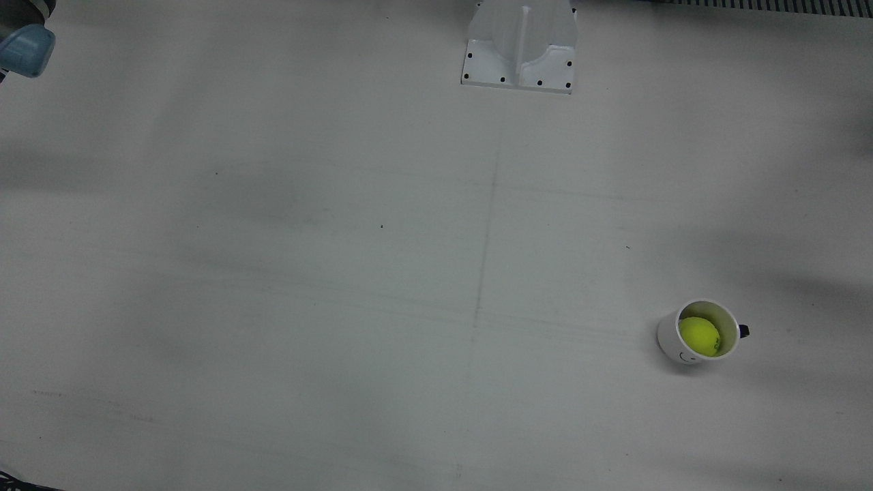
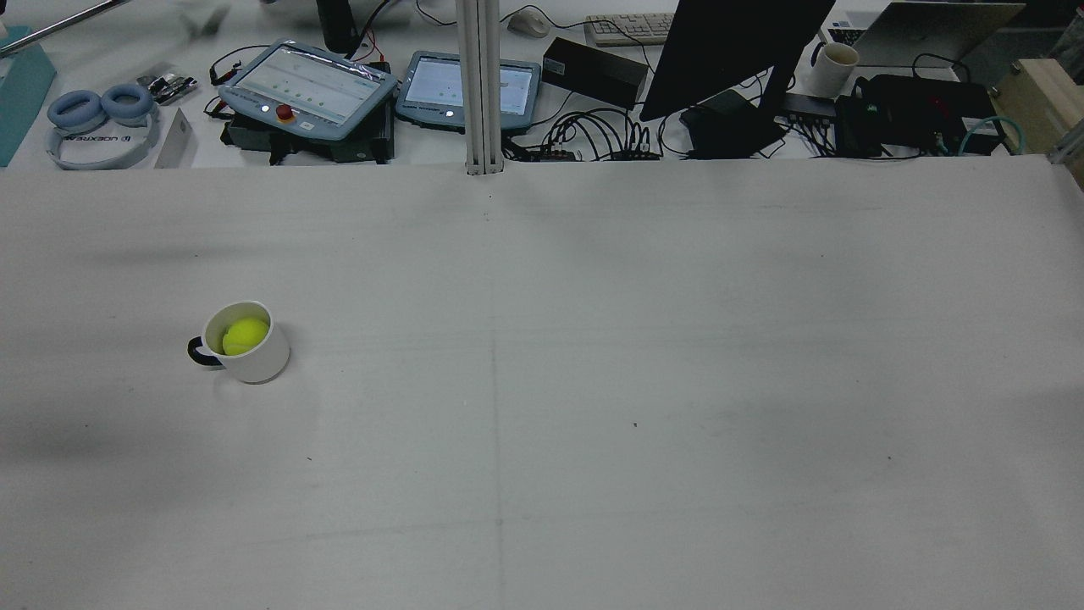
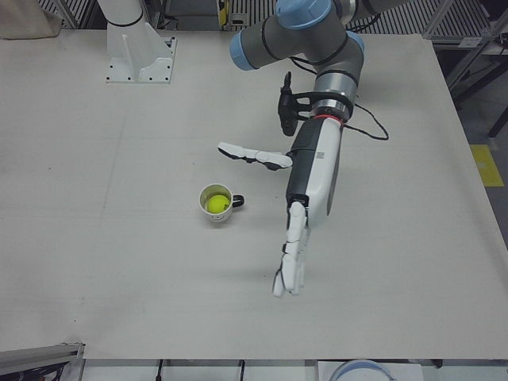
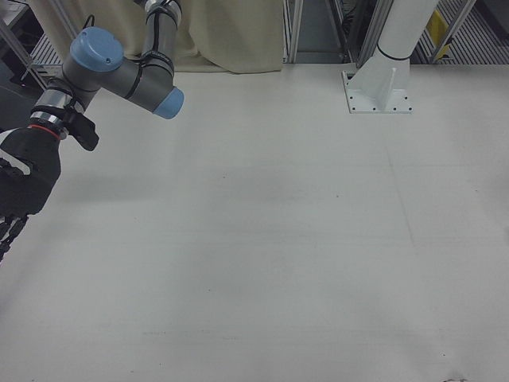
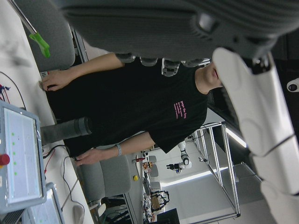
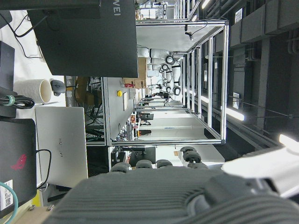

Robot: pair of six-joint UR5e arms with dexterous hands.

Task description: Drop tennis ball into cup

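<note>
The yellow-green tennis ball (image 1: 699, 335) lies inside the white cup (image 1: 672, 344), which stands upright on the table with its black handle to the side. Both also show in the rear view, ball (image 2: 245, 335) and cup (image 2: 262, 363), and in the left-front view, ball (image 3: 215, 204) and cup (image 3: 223, 215). My left hand (image 3: 309, 178) is open and empty, raised above the table beside the cup, with its fingers (image 3: 290, 258) stretched out. My right hand (image 4: 24, 191) hangs at the right-front view's left edge, far from the cup, fingers apart and empty.
An arm pedestal (image 1: 520, 48) is bolted at the table's robot side. The desk beyond the far edge holds teach pendants (image 2: 309, 85), headphones (image 2: 100, 119), a monitor (image 2: 728, 51) and cables. A person stands there, seen in the left hand view (image 5: 140, 107).
</note>
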